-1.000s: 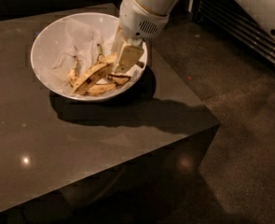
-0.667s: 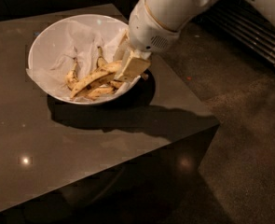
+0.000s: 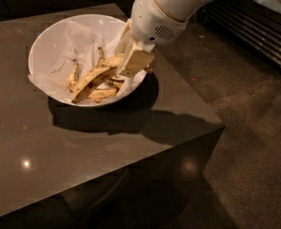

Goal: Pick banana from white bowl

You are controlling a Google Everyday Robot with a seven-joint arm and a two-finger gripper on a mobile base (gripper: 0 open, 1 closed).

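Note:
The white bowl [image 3: 48,38], lined with crumpled white paper, stands on the dark table near its far right part. The long speckled yellow banana [image 3: 94,78] lies slanted in the bowl, its right end raised. My gripper [image 3: 127,57] hangs from the white arm over the bowl's right side. It is shut on the banana's upper right end, and a cream finger [image 3: 136,62] shows in front of it. Two shorter, browner bananas [image 3: 101,94] lie under and beside the long one.
The dark glossy table [image 3: 83,147] has its right edge and front corner close to the bowl. Beyond it is a dark speckled floor [image 3: 254,128]. A slatted metal grille [image 3: 259,27] stands at the back right.
My arm has risen a little over the bowl's right side. The long banana's right end now sits between my fingers and is tipped upward.

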